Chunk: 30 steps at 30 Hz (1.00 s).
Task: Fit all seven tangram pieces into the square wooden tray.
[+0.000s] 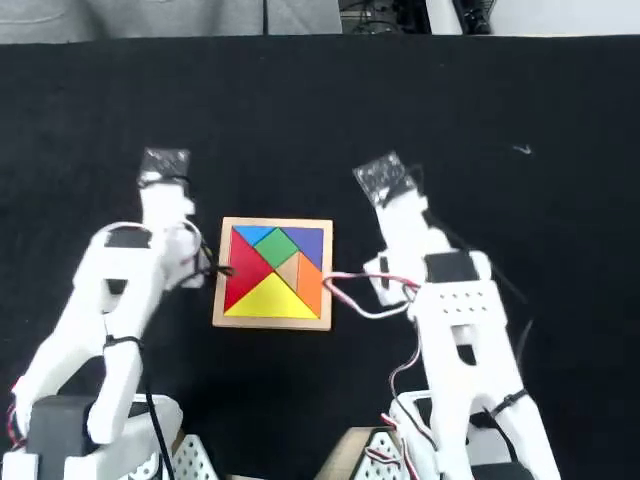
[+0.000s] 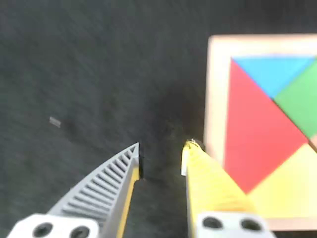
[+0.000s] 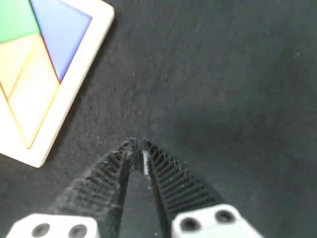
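The square wooden tray (image 1: 218, 300) lies between the two arms on the black table. Tangram pieces fill it: a light blue triangle (image 1: 252, 235), a green square (image 1: 279, 247), a blue triangle (image 1: 311, 244), a red triangle (image 1: 244, 270), a yellow triangle (image 1: 270, 298), an orange piece (image 1: 311, 285) and a tan piece (image 1: 289, 270). My left gripper (image 2: 163, 148) is open and empty over the cloth, just beside the tray's rim (image 2: 215, 99). My right gripper (image 3: 137, 145) is shut on nothing, over bare cloth a short way off the tray's corner (image 3: 74, 84).
Black cloth covers the table (image 1: 500, 120) with open room on all sides of the tray. Red and white cables (image 1: 350, 290) from the right arm hang close to the tray's right edge. The arm bases stand at the near edge.
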Tool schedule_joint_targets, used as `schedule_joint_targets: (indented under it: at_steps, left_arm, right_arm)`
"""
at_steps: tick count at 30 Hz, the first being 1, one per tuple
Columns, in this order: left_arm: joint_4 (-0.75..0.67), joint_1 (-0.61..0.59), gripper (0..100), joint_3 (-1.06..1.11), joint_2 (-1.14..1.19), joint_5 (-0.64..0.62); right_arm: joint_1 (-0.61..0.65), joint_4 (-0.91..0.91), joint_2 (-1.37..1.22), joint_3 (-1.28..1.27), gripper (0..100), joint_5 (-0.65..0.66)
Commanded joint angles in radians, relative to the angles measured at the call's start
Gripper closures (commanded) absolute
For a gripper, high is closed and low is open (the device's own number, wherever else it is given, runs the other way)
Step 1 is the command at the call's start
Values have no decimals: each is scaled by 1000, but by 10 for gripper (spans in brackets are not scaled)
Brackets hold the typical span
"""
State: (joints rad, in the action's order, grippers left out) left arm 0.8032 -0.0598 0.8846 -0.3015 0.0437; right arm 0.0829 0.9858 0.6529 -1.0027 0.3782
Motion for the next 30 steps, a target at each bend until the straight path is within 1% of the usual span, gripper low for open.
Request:
schedule_joint_targets:
  at_steps: [1,3,5,10,18,20,22,25,30]
  left_arm:
    - [-25,67,922,16,37,-127]
    - [-26,70,976,7,74,-130]
    - [-11,70,955,-5,97,-135]
    - [31,81,960,-36,117,-137]
    - [32,323,960,-25,117,-137]
    - [32,366,960,-25,117,-137]
    - [32,380,960,-25,117,-137]
    - [32,329,960,-25,114,-133]
    - [32,120,959,-35,107,-129]
  right_arm:
    - [-9,-35,33,-33,988,-17]
    - [-11,-29,33,-44,988,-14]
    - [-12,-28,38,-56,988,-14]
    - [-12,-34,39,-74,988,-14]
    - [-15,-35,36,-76,988,-12]
    - [-15,-32,36,-76,988,-12]
    - [-15,-29,38,-76,988,-12]
    - [-15,-29,41,-76,988,-12]
    - [-15,-41,38,-67,988,-12]
